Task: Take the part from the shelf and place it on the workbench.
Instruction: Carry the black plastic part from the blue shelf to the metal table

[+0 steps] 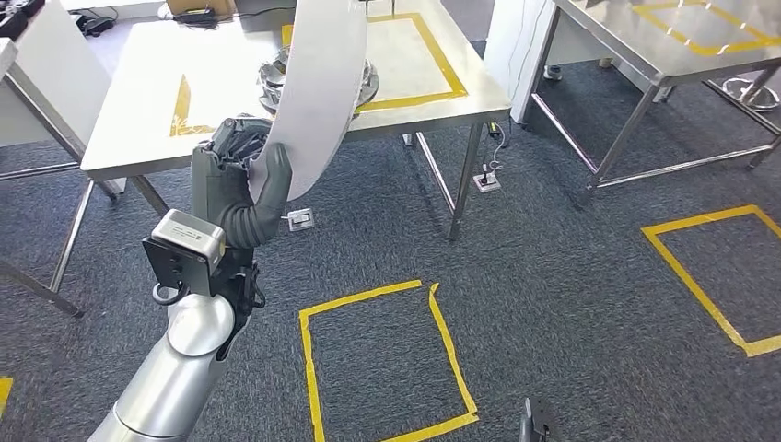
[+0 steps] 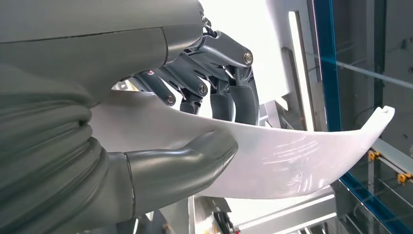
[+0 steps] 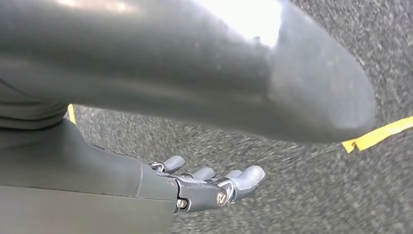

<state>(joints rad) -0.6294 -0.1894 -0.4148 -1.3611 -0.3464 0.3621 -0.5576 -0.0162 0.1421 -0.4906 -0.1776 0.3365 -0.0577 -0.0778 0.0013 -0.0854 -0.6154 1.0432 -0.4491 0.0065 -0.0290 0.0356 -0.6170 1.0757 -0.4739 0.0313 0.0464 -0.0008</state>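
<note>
my silver left arm (image 1: 175,378) comes up from below over the dark grey carpet floor (image 1: 553,276), beside a square of yellow tape (image 1: 387,359) stuck on it. my left hand (image 1: 241,175) grips the long curved white plastic part (image 1: 318,101) at its lower end, thick grey thumb (image 2: 195,163) pressed on one face and the darker fingers (image 2: 229,97) curled over the other. the part rises from my hand and arcs over the edge of the steel workbench (image 1: 230,69), held in the air. behind it on the bench sits a round metal ribbed piece (image 1: 364,78), inside a yellow taped rectangle (image 1: 433,55). my right hand (image 3: 204,185) hangs over the carpet, fingers loosely apart, holding nothing. farther right stands a second steel table (image 1: 663,46).
</note>
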